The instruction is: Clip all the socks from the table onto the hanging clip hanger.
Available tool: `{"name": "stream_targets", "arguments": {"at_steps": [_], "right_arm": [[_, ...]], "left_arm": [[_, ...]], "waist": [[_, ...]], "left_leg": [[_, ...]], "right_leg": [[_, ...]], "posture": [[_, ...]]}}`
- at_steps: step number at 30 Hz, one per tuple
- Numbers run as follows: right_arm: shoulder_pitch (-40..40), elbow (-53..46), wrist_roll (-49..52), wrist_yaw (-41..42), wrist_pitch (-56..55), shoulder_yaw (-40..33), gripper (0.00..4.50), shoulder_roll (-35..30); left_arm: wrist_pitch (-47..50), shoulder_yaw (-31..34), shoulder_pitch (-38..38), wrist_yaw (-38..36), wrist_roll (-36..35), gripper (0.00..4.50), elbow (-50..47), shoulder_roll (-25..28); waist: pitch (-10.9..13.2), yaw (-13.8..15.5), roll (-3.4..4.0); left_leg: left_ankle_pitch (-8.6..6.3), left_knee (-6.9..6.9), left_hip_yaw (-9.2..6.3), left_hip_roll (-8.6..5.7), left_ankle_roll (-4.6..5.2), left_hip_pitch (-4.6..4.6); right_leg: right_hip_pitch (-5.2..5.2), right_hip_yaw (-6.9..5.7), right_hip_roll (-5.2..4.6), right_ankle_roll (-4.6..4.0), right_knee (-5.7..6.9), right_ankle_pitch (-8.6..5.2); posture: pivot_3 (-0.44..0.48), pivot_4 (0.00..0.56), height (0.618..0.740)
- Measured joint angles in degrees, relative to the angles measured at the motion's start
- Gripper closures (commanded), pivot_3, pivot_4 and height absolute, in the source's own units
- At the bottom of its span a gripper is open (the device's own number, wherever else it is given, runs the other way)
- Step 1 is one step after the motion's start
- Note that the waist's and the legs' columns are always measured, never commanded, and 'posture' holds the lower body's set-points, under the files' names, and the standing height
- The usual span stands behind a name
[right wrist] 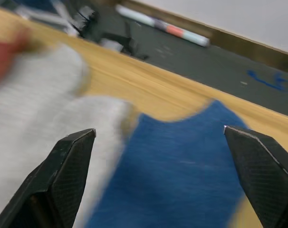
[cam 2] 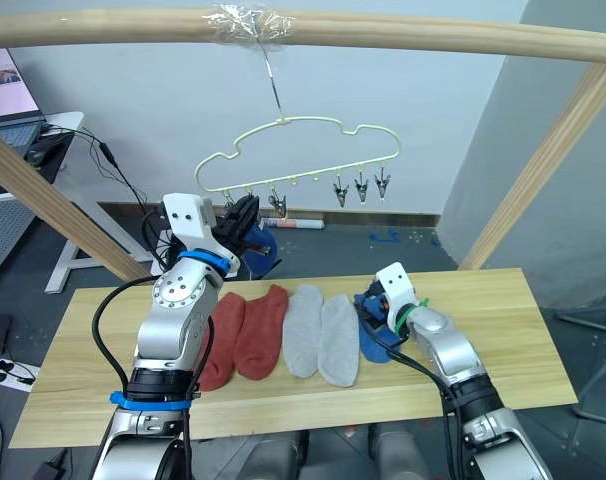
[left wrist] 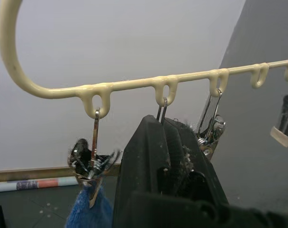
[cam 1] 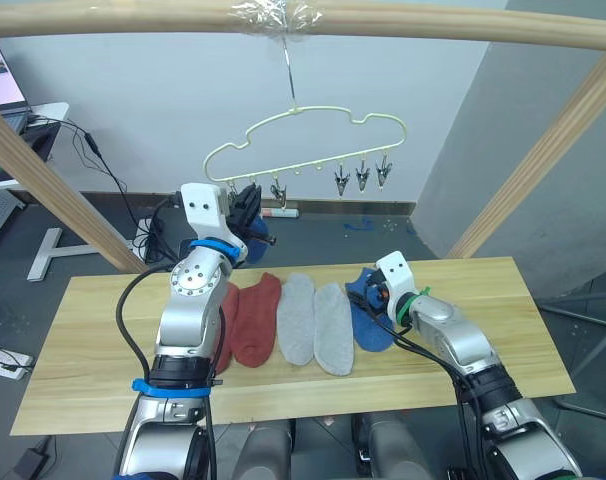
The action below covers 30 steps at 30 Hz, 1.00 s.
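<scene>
our left gripper (cam 1: 245, 208) is raised to the clip hanger (cam 1: 305, 147), fingers pressed together by a clipped blue sock (left wrist: 89, 213). our right gripper (right wrist: 158, 180) hovers spread wide over the second blue sock (cam 1: 368, 310). we count five socks on the table (cam 1: 83, 340): two rust-red, two grey, one blue.

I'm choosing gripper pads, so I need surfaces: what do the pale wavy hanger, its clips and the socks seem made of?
The pale yellow-green wavy hanger looks like wire in a smooth glossy coating, with rounded loops. Its small dark clips look like bare metal: thin and glinting. The rust-red, grey and blue ankle socks look like soft matt knit; the clipped blue one shows fuzz.
</scene>
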Motion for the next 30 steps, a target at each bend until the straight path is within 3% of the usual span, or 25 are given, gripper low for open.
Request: {"name": "stream_targets", "arguments": {"at_steps": [2, 5, 16, 17, 23, 30], "right_arm": [[0.19, 2.60, -1.44, -0.28, -1.92, 0.32, 0.00, 0.36], [0.32, 3.07, -1.90, -0.24, -2.47, -0.03, 0.58, 1.03], [5.04, 0.00, -2.55, 3.71, -2.53, -0.91, 4.28, 1.19], [5.63, -0.52, -3.16, 4.42, -3.36, -0.54, 4.46, 0.26], [10.40, -4.96, -4.44, 10.14, -7.69, 0.22, 4.46, -6.58], [11.03, -21.13, -5.44, 16.03, -15.17, 0.78, 4.46, -11.23]], "left_arm": [[0.16, 0.08, 0.79, 0.00, -0.01, 4.49, -0.76, 0.00], [1.00, -0.06, 1.21, -0.04, -0.02, 4.50, -1.66, -0.22], [1.36, 0.43, 1.83, -0.59, -0.14, 4.50, -1.29, 0.32], [1.42, 0.56, 1.79, -0.85, -0.36, 4.50, -1.17, 0.35], [5.33, 2.36, 0.22, -5.33, -5.67, 4.50, 0.30, 1.71], [26.67, 10.80, -3.95, -10.33, -23.93, 4.50, 0.50, 4.30]], "waist": [[-0.01, -0.01, 0.02], [-0.06, -0.20, 0.09], [-1.04, -0.77, 0.43], [-1.08, -0.77, 0.48], [-1.14, -1.23, 0.54], [-1.14, -2.35, 0.56]], "left_leg": [[0.02, -0.01, 0.05, 0.02, -0.04, 0.00], [0.03, -0.02, 0.14, 0.18, -0.05, 0.00], [-0.04, 0.01, 0.16, 0.28, 0.11, 0.03], [-0.03, 0.02, 0.17, 0.27, 0.12, 0.03], [0.01, 0.03, 0.19, 0.30, 0.16, 0.03], [0.01, 0.00, 0.23, 0.47, 0.16, 0.09]], "right_leg": [[0.00, 0.03, -0.01, -0.01, -0.03, 0.01], [0.00, 0.08, 0.00, -0.06, -0.18, 0.14], [0.07, 0.10, 0.35, -0.05, -0.27, 0.32], [0.08, 0.10, 0.36, -0.03, -0.28, 0.33], [0.09, 0.12, 0.38, 0.02, -0.29, 0.36], [0.07, 0.16, 0.65, 0.24, -0.26, 0.25]], "posture": [[0.069, 0.202, 0.740], [0.064, 0.204, 0.740], [0.016, 0.190, 0.740], [0.016, 0.190, 0.740], [0.031, 0.196, 0.740], [0.035, 0.193, 0.740]]}}
